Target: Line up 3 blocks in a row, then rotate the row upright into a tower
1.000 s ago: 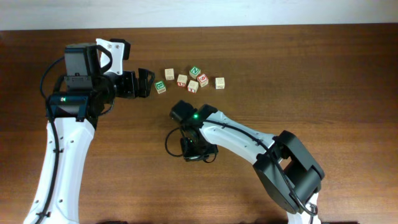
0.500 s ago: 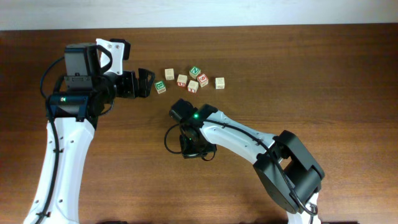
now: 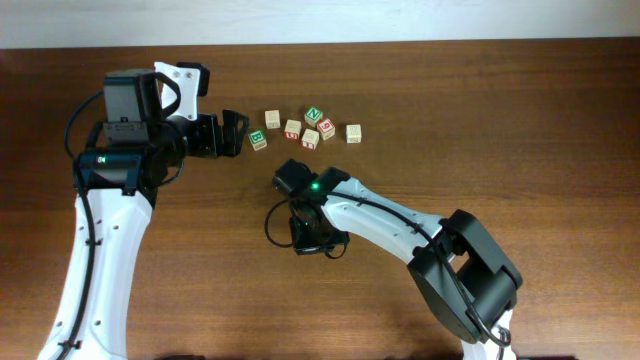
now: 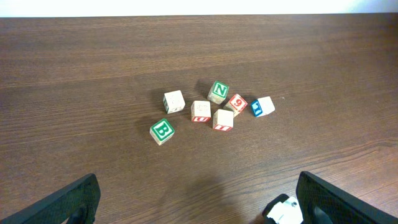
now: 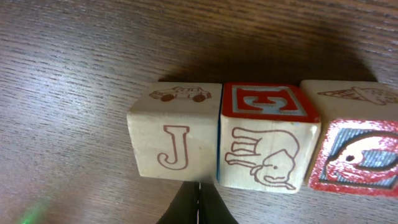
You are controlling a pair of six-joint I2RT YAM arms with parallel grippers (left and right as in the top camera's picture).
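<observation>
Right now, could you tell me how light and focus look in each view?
Right wrist view: sharp close-up of the pale wooden J cube, dark shadow behind the row, green glow lower left, the red-framed wooden cube cropped at the right edge. Left wrist view: even light, the open left pincer dark in the bottom corners. Overhead view: a green lamp glowing on the right arm.

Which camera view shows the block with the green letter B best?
The left wrist view: the green B block stands alone, its letter easy to read. Overhead it is only a tiny cube with a green top. The right wrist view does not show it.
</observation>
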